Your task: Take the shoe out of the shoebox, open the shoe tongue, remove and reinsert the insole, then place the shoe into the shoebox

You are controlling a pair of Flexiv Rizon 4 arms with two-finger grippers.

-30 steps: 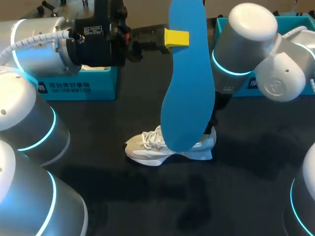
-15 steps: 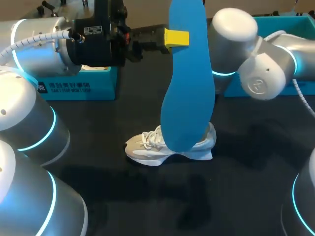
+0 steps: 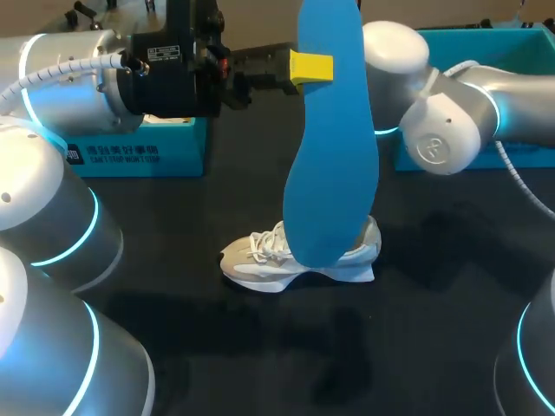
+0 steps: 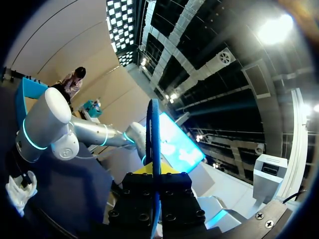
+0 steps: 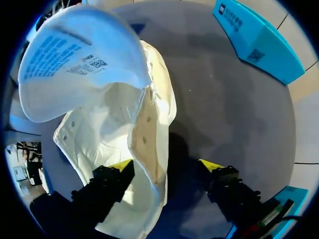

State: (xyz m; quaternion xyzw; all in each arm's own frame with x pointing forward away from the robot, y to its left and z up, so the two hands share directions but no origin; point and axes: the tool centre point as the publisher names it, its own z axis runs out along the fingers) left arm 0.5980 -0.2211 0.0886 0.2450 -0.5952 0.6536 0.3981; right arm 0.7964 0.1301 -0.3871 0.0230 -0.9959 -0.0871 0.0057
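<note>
Insole (image 3: 329, 173), blue: clamped upright in left end effector (image 3: 310, 67), broad end hanging at shoe (image 3: 260, 260), presumably for reinsertion; right end effector (image 5: 165, 167) spread wide, astride shoe's heel wall, likely steadying.

1 shoe (image 3: 260, 260), 1 insole (image 3: 329, 173), 2 teal boxes (image 3: 139, 154) (image 3: 529, 156), 2 arms (image 3: 78, 82) (image 3: 486, 95).

Insole (image 3: 329, 156): blue on one side, pale with blue print on the other. Shoe (image 3: 260, 260): cream-white, white laces. Shoebox (image 3: 186, 149): teal, dark print. Table (image 3: 217, 347): black. Left claw (image 3: 310, 67): yellow tips. Left arm (image 3: 69, 82), right arm (image 3: 520, 95): silver, cyan rings.
</note>
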